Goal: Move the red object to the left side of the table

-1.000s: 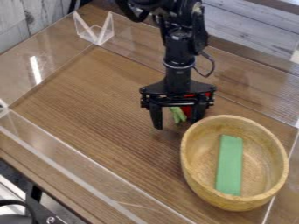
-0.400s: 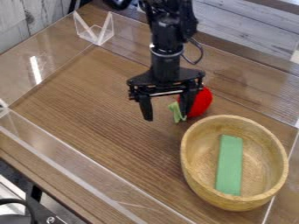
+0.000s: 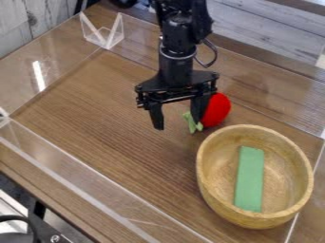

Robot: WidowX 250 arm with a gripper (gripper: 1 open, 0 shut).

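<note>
The red object (image 3: 218, 107) is a small glossy toy fruit lying on the table (image 3: 89, 104), its green leafy end (image 3: 192, 121) toward the camera. My gripper (image 3: 178, 119) hangs just left of it, pointing straight down over the wood. Its jaws stand wide open with nothing held between them. One finger (image 3: 200, 115) is right beside the fruit's left side; contact cannot be told.
A round wooden bowl (image 3: 211, 157) with a flat green block (image 3: 250, 178) in it sits at the front right, close to the fruit. Low clear acrylic walls (image 3: 76, 180) edge the table. A small clear stand (image 3: 102, 33) is at the back left.
My gripper has shifted left and slightly up, off the red fruit, and its wrist has rolled. The fruit, earlier mostly hidden between the fingers, now shows to the right of them.
</note>
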